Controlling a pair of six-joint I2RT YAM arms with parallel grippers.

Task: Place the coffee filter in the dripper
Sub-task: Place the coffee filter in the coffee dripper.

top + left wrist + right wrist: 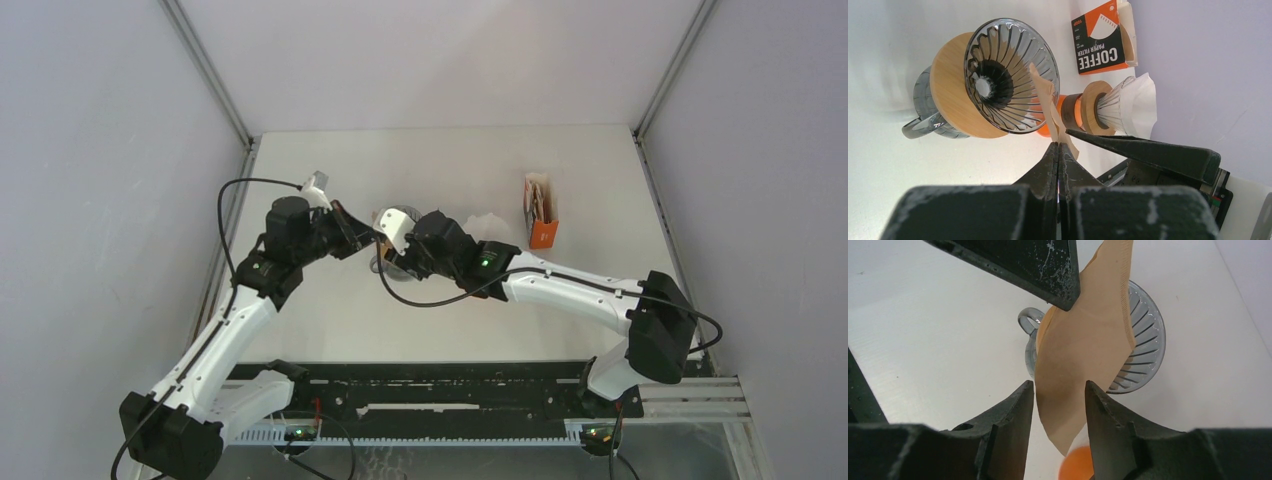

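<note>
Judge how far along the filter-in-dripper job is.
Done: the shut left gripper has the brown filter pinched. In hand: it is held up near the glass dripper, the open right gripper straddling it. Left: seating it inside; the dripper is empty.

the left arm point(232, 330) reaches in from the lower left and the right arm point(570, 288) from the lower right. the left gripper point(362, 240) and right gripper point(392, 258) meet just left of centre, over a mostly hidden grey dripper point(381, 266). an orange box point(541, 214) stands right of centre on the white table point(450, 160).
</note>
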